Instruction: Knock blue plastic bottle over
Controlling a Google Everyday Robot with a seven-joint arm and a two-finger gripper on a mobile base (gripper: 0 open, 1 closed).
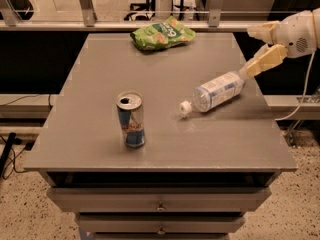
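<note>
The blue plastic bottle (216, 95) lies on its side on the grey table (100, 74), right of centre. Its white cap (185, 109) points toward the front left and its base toward the back right. My gripper (248, 52) is at the table's right edge, just beyond the bottle's base. Its two pale fingers (262, 61) are spread apart and hold nothing. The lower finger's tip is very close to the bottle's base; I cannot tell whether it touches.
A blue-and-silver drink can (131, 120) stands upright at the front left of centre. A green snack bag (162, 34) lies at the back edge. Drawers (160, 201) sit under the tabletop. A cable (300, 104) hangs at the right.
</note>
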